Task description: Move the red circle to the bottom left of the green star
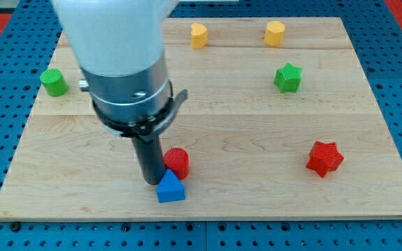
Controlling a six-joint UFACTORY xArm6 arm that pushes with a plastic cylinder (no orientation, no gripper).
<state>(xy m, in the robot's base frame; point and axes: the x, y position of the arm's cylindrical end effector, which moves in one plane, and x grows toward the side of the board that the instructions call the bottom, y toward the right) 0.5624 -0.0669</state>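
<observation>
The tip [150, 183] is being seen just left of the red circle [177, 162], with the blue triangle [171, 188] touching at its lower right. The green star [287, 77] is being observed well apart, toward the upper right. No pincer is fitted, so no jaw state applies.

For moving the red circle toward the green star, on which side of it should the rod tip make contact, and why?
Push, not grip: contact the red circle on its lower-left side wall, since the green star lies up and right. My tip is at its left now, beside the blue triangle, which crowds that side.
</observation>
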